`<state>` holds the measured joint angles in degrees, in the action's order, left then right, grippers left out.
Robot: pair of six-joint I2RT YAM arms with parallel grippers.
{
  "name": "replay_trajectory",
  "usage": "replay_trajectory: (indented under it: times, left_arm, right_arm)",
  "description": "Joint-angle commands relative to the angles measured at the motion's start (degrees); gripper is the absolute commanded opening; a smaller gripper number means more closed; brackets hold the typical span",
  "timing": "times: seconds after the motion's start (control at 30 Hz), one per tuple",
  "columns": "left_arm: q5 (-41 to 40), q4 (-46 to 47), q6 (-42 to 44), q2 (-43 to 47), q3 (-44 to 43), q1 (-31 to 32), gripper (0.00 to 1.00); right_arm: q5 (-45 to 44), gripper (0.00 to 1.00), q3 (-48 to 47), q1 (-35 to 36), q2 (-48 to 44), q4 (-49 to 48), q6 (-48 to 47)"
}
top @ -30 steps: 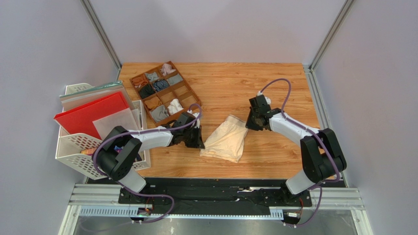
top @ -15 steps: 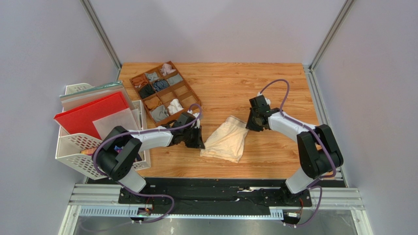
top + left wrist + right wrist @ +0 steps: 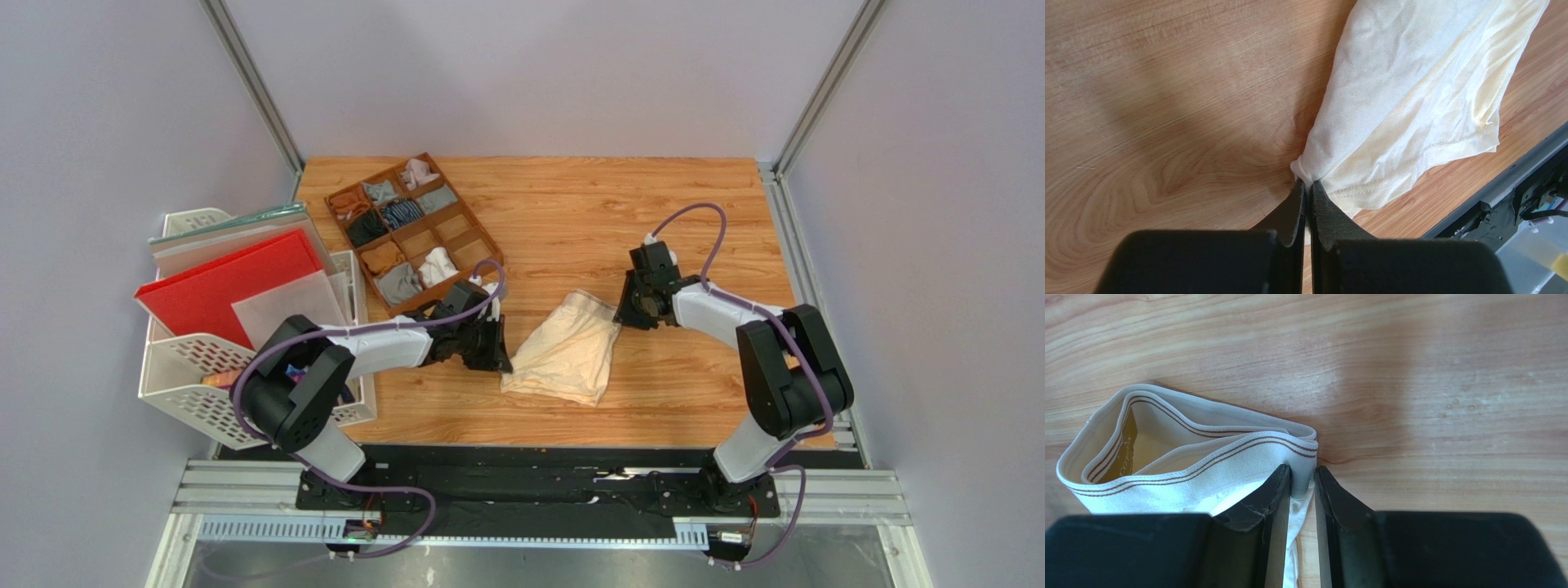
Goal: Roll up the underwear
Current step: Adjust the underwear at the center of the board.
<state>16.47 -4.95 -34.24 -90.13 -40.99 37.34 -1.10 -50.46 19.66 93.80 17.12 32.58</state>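
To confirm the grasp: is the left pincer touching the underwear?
Touching. The left wrist view shows the left pincer pinching a corner of the underwear.

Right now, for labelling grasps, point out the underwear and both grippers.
underwear [image 3: 568, 349], top external view, middle of the cloth.
left gripper [image 3: 1308, 184], left wrist view, tips pinching the hem corner.
right gripper [image 3: 1303, 471], right wrist view, tips on the waistband.

I count one piece of cream underwear [image 3: 567, 349] on the desk [image 3: 687, 208], and two black fingers in each of my sets, the left fingers [image 3: 1295, 205] and the right fingers [image 3: 1275, 490]. Toward the far left corner sits one brown divided tray [image 3: 472, 227]; its rolled garments [image 3: 399, 284] are too small for me to count. At the left edge stands one white rack [image 3: 184, 380] with one red folder [image 3: 221, 288].
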Motion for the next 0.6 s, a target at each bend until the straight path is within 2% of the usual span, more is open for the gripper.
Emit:
replay_trajectory:
  times: [0.0,0.1,0.2,0.23,0.3,0.33,0.37,0.43,0.57]
  left_arm:
    - [0.7,0.3,1.4,-0.1,0.1,-0.2,0.0]
    - [1.2,1.3,1.5,-0.1,0.7,-0.1,0.0]
    - [1.5,1.1,1.8,0.3,0.8,-0.1,0.0]
    - [1.5,0.6,2.0,0.7,0.7,-0.2,0.05]
    - [1.3,-0.2,2.2,2.4,0.4,-0.2,0.22]
    - [1.0,-1.8,2.3,3.1,0.0,-0.1,0.46]
    - [0.7,-2.7,2.4,4.0,-0.3,-0.1,0.55]
    - [-0.6,-5.5,2.7,7.1,-1.1,-0.1,0.67]
    - [-1.8,-10.1,3.5,12.9,-3.4,-0.2,0.73]
  right_arm:
    - [2.8,0.25,1.1,-0.8,1.9,-4.2,-2.3]
    - [4.6,0.24,2.0,-1.1,2.6,-5.9,-2.3]
    - [5.1,0.11,2.6,-1.1,2.6,-5.7,-2.2]
    - [5.6,0.01,3.2,-1.1,2.1,-5.5,-2.3]
    - [5.8,0.0,4.0,-0.9,1.2,-5.0,-2.4]
    - [6.6,0.0,5.3,-0.9,0.1,-4.5,-2.6]
    - [7.0,0.0,5.9,-0.5,-0.5,-4.4,-2.6]
    - [7.8,0.0,7.2,0.1,-1.9,-3.4,-2.7]
    - [8.9,0.0,10.6,3.0,-3.1,-2.7,-2.4]
